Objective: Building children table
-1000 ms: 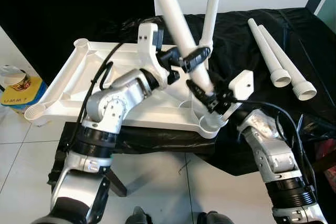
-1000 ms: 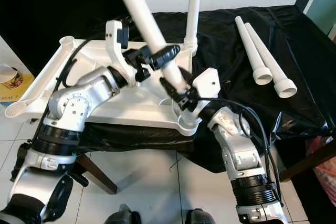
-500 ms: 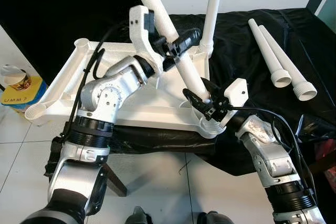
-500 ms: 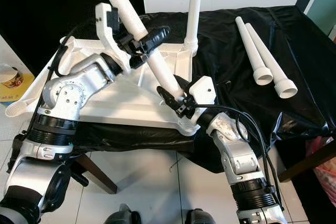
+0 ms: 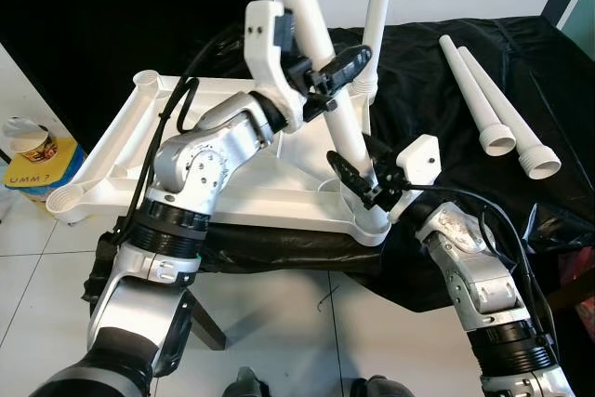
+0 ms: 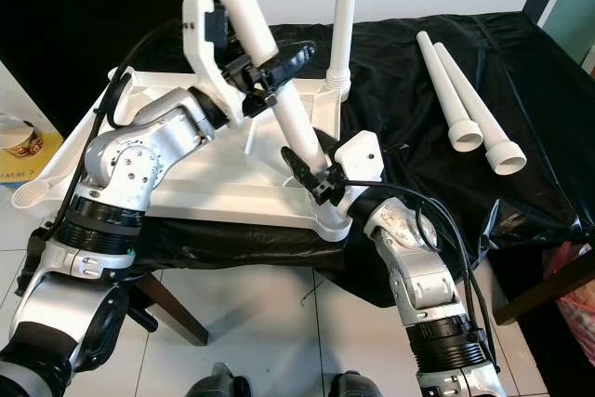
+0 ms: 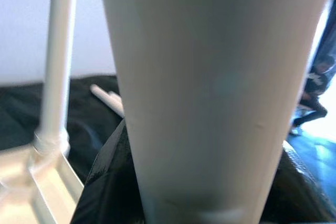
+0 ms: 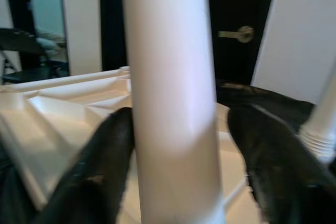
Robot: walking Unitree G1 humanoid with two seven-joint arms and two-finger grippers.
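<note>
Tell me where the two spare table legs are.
The two spare table legs lie side by side on the black cloth, on the robot's right, apart from the upturned white tabletop.

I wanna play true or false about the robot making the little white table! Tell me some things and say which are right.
1. Two loose legs lie on the black cloth. True.
2. The left claw grips the tilted leg. True.
3. The tabletop already has all four legs in. False: one upright leg stands in its corner, and the tilted one is at the near corner socket.
4. The right claw sits at the top of the tilted leg. False: it is at the bottom, by the socket.
</note>
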